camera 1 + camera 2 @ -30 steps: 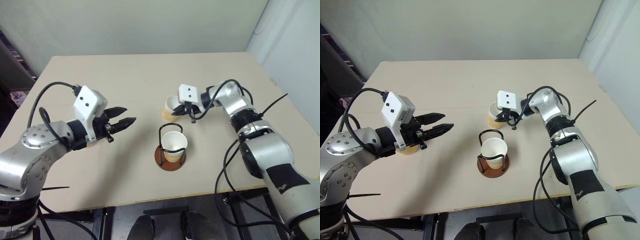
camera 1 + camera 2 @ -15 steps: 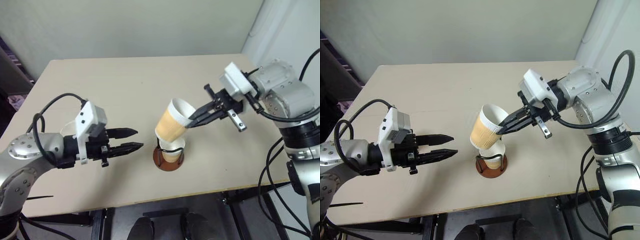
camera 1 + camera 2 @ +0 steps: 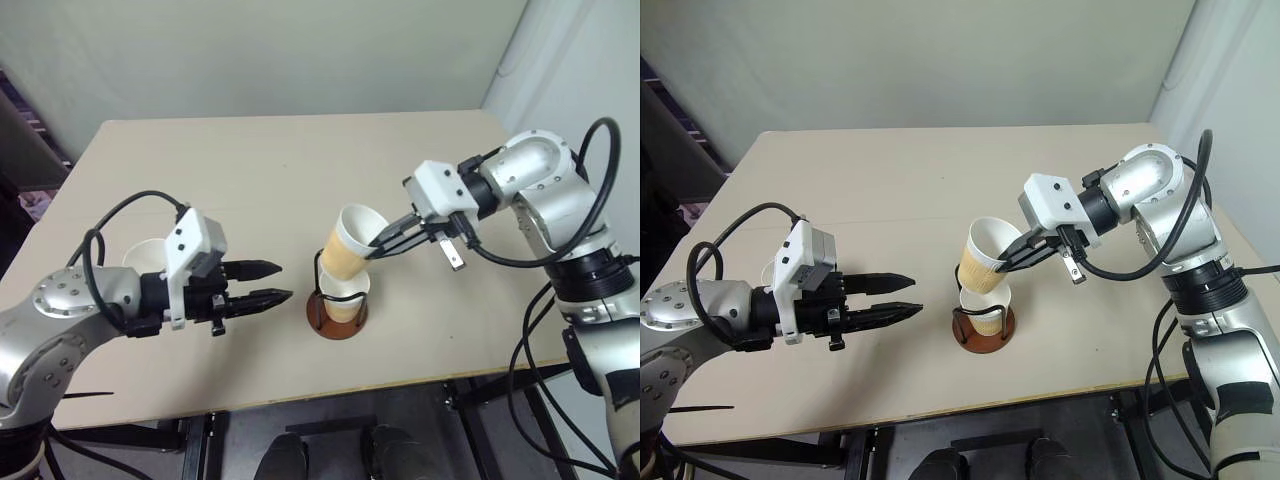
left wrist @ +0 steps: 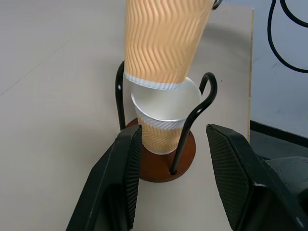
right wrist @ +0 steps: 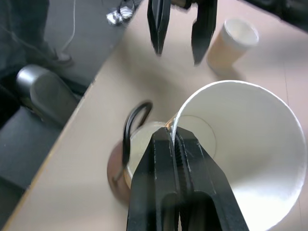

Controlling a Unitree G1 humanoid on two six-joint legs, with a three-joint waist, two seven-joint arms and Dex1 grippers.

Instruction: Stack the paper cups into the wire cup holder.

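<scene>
The right gripper (image 3: pixel 1012 255) is pinching a tilted cup (image 3: pixel 983 258) by its rim, its base meeting the cup (image 4: pixel 166 118) already sitting in the holder (image 3: pixel 983 331). Next it probably needs uprighting, then lowering. The left gripper (image 3: pixel 272 282) is hovering level beside the holder, half-open and empty. A third cup (image 3: pixel 146 256) is standing behind the left arm.

My right gripper (image 3: pixel 378 243) lifted its paper cup (image 3: pixel 349 243) off the table, now tilted over the wire cup holder (image 3: pixel 337 312) (pinched by its rim).

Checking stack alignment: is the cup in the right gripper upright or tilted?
Tilted: the held cup leans, its base over the cup in the wire cup holder.
</scene>
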